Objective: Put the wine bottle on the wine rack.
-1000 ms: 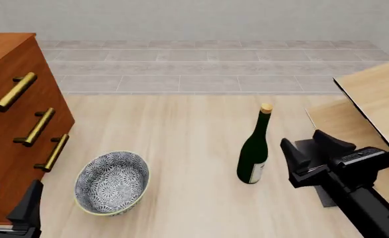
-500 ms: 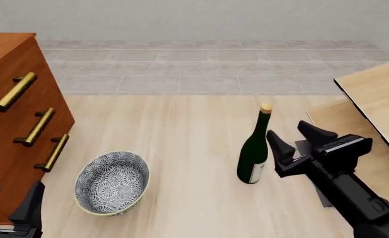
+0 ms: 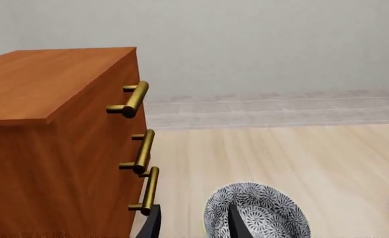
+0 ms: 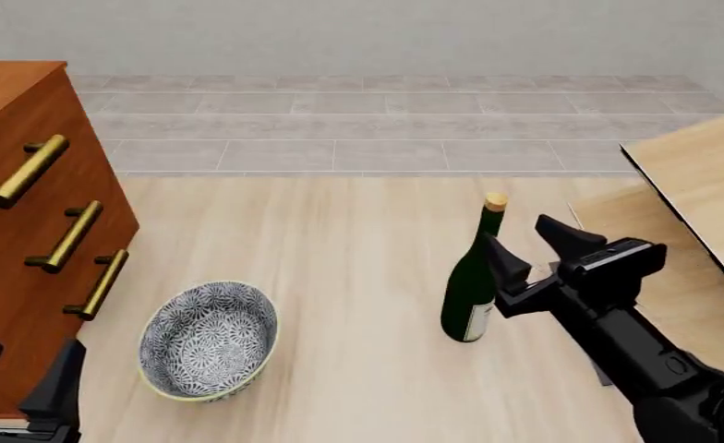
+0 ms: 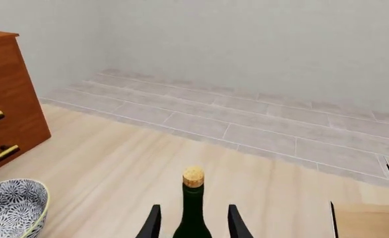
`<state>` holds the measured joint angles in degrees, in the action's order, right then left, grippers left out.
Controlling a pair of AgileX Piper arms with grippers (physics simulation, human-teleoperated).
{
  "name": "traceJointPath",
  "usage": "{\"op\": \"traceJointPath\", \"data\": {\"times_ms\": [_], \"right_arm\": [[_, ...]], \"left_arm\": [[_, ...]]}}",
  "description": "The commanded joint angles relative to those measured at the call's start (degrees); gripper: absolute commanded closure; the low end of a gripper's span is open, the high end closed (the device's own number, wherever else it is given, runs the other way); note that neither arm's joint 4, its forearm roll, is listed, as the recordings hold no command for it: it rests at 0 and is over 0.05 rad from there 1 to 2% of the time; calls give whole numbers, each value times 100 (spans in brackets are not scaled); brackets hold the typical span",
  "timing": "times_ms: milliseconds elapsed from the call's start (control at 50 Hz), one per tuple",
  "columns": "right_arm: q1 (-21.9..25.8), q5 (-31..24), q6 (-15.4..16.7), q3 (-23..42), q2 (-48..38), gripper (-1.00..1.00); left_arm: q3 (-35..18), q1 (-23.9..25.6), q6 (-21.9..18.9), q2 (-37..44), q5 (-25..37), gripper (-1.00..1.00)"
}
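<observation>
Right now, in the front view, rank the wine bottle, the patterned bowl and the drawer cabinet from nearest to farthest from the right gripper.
1. wine bottle, just left of the right gripper.
2. patterned bowl, front left on the table.
3. drawer cabinet, far left edge.

— The wine bottle?
— Dark green, tan cork, pale label low down, upright on the table.
— The wine rack?
— Pale slanted wood panels, black-edged, right of the bottle.
</observation>
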<state>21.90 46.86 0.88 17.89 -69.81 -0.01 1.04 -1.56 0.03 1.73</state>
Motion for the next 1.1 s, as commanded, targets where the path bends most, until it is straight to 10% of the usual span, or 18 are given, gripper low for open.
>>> {"op": "traceJointPath", "data": {"times_ms": [20,1100], "right_arm": [[38,127,-18,100,-193,-100],[78,394,-206,521,-842,-100]], "left_arm": [[0,-9,14,-1,33,-100],[-1,-82,30,0,51,-100]]}}
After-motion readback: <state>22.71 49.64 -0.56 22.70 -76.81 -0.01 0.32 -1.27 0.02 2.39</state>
